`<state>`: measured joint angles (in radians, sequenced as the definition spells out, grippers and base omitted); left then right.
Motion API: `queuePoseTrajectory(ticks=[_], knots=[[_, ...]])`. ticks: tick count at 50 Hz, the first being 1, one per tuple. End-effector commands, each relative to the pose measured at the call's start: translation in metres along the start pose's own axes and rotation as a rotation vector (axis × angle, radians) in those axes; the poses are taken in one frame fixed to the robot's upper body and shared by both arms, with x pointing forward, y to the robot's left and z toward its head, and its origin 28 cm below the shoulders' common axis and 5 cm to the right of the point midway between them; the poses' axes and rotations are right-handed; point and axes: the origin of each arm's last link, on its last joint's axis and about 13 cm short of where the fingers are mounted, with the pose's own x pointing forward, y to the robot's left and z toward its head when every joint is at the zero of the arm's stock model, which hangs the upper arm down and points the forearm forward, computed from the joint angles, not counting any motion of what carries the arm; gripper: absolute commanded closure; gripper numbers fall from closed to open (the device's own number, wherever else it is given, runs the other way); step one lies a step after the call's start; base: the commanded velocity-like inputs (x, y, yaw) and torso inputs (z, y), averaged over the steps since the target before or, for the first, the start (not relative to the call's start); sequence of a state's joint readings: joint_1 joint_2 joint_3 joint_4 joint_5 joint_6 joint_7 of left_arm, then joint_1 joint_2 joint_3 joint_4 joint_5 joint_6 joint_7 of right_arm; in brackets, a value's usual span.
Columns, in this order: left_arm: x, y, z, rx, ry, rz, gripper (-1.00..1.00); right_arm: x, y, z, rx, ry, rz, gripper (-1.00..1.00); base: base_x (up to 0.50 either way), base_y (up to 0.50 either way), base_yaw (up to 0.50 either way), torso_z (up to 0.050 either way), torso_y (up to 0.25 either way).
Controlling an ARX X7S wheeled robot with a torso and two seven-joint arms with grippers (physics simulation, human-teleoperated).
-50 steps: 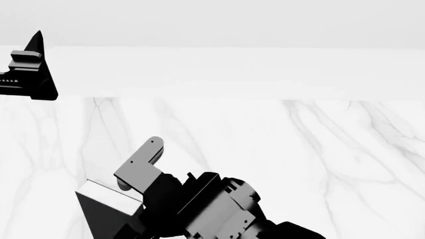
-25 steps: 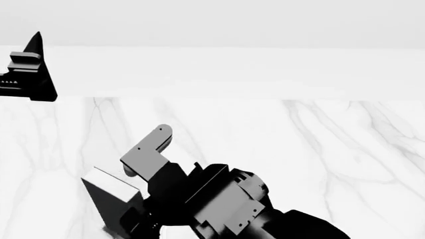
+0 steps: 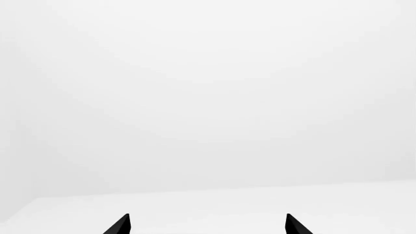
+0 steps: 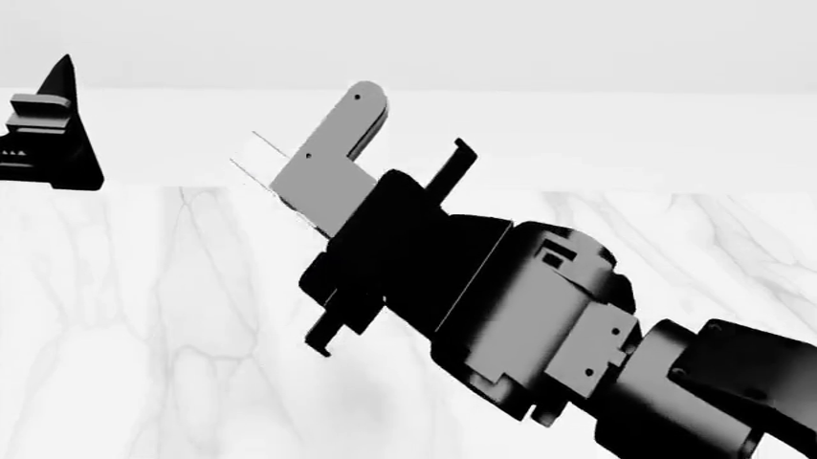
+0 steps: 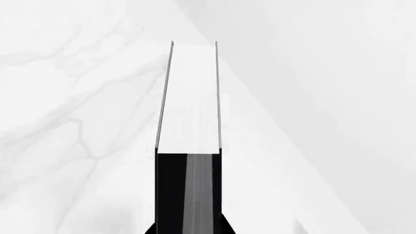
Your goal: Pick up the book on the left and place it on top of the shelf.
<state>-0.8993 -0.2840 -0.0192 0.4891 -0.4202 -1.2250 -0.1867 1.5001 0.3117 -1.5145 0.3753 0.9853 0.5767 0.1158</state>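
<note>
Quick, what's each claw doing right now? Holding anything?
Left gripper: open, holding nothing.
Right gripper: closed on the black book, lifted above the marble table.

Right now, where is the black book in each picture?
Head view: the book is upper left of centre, only its white page edge peeking past the right gripper, above the marble table.
Right wrist view: centre, page edge facing the camera.
Left wrist view: not in it.
Shared landmark: the marble table.

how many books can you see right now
1: the book is clamped in the right tool, lifted off the marble table; its white page edge shows in the right wrist view. Other books may lie outside these views.
</note>
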Motion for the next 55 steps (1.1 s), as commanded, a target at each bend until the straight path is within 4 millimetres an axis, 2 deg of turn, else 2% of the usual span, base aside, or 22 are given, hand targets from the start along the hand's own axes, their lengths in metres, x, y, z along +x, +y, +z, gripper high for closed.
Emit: queuePoseTrajectory(ticks=[1,4,5,13,17,23,25,27,39,55], knots=[[0.000,0.000,0.000,-0.001,-0.001,0.000,-1.00,-0.023,-0.025,0.012,-0.403,-0.078,-0.418,1.00,0.00,0.00,0.00,0.000,0.000],[0.000,0.000,0.000,-0.001,-0.001,0.000,-1.00,-0.023,-0.025,0.012,-0.403,-0.078,-0.418,1.00,0.00,0.00,0.00,0.000,0.003],[0.000,0.000,0.000,-0.003,-0.003,-0.002,-1.00,-0.024,-0.033,0.011,-0.616,-0.041,-0.593,1.00,0.00,0.00,0.00,0.000,0.000],[-0.001,0.001,-0.001,-0.004,-0.003,0.000,-1.00,-0.022,-0.054,0.006,-0.780,0.059,-0.764,1.00,0.00,0.00,0.00,0.000,0.001],[-0.001,0.001,-0.001,-0.003,-0.003,0.000,-1.00,-0.022,-0.071,0.003,-0.822,0.132,-0.843,1.00,0.00,0.00,0.00,0.000,0.000],[-0.002,0.000,0.001,-0.004,-0.008,-0.004,-1.00,-0.021,-0.112,-0.011,-0.893,0.369,-0.964,1.00,0.00,0.00,0.00,0.000,0.002],[-0.002,0.001,0.002,-0.004,-0.009,-0.004,-1.00,-0.021,-0.119,-0.013,-0.897,0.406,-0.978,1.00,0.00,0.00,0.00,0.000,0.000],[-0.002,0.001,0.002,-0.005,-0.010,-0.005,-1.00,-0.026,-0.133,-0.017,-0.922,0.486,-1.032,1.00,0.00,0.00,0.00,0.000,0.005],[-0.001,0.001,0.004,-0.004,-0.011,-0.009,-1.00,-0.063,-0.156,-0.048,-0.805,0.833,-1.058,1.00,0.00,0.00,0.00,0.000,0.002],[-0.001,0.001,0.003,-0.006,-0.009,-0.009,-1.00,-0.108,-0.164,-0.091,-0.573,1.217,-1.109,1.00,0.00,0.00,0.00,0.000,0.001]])
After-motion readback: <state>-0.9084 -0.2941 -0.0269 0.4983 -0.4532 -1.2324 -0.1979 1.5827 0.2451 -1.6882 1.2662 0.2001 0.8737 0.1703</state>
